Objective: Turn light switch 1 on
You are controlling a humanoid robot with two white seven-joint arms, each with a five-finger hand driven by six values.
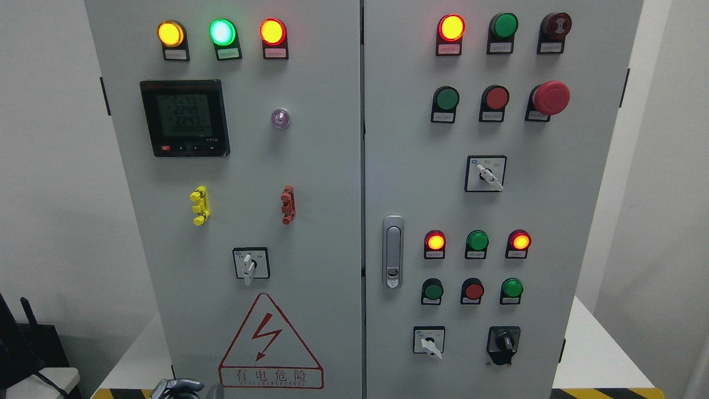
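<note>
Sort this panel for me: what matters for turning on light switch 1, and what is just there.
Job: left hand at the bottom edge; left-door selector switch; upper-right selector switch; lower-right selector switch; black knob. Labels too small to tell which is switch 1.
Just there: meter, door handle, emergency stop, warning triangle.

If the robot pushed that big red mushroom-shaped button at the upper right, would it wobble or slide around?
Probably not. The red mushroom button sits mounted in the cabinet door, so it should only travel straight inward. Its broad domed cap looks smooth, so a finger pressing off-centre might slip.
</note>
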